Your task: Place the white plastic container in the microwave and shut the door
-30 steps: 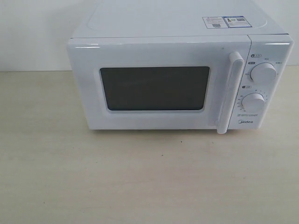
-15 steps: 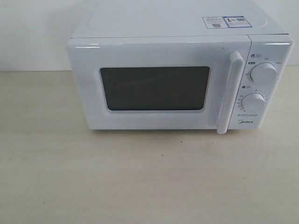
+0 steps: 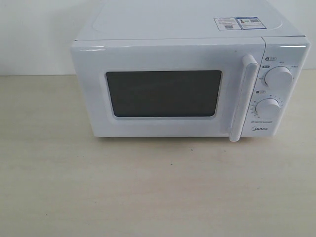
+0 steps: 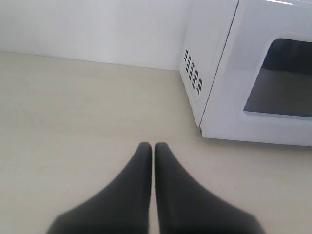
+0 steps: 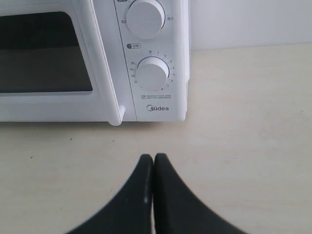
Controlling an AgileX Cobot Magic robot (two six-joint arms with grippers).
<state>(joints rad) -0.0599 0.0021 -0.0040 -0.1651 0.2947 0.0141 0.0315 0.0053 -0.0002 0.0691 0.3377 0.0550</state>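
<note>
The white microwave [image 3: 190, 29] stands on the pale table, its door [image 3: 163, 54] closed, with a dark window and a vertical bar handle [image 3: 243, 98]. Two round dials [image 3: 278, 77] sit right of the handle. The white plastic container is out of view in every frame. Neither arm shows in the exterior view. In the left wrist view my left gripper [image 4: 153, 146] is shut and empty over bare table, near the microwave's [image 4: 224, 73] vented side corner. In the right wrist view my right gripper [image 5: 153, 157] is shut and empty, in front of the microwave's [image 5: 175, 58] dial panel.
A white wall [image 3: 34, 34] rises behind the table. Pale wood-grain tabletop [image 3: 148, 192] stretches in front of the microwave and to both sides. Side vents [image 4: 193, 77] mark the microwave's left wall.
</note>
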